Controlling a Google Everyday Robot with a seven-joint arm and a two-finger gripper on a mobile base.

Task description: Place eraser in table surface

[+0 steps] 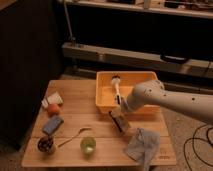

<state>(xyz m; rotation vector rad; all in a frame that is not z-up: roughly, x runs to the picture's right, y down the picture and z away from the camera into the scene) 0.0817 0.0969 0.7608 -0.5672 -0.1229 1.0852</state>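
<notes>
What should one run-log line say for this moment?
gripper: shut on eraser | position: low over table surface, in front of yellow bin | release: not yet

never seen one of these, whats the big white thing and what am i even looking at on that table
The big white thing is a robot arm reaching in from the right. There is only one picture, from a single camera looking down on the scene. The arm's end effector, its two-fingered grasping part, is low over the light wooden plank tabletop, just in front of the yellow-orange plastic bin. It looks closed on the small tan eraser block with a black face. Also on the table are a white wedge-shaped piece, a round orange fruit, a flat blue-grey slab, a dark cup, a spoon, a green cup and a crumpled blue-grey cloth.
</notes>
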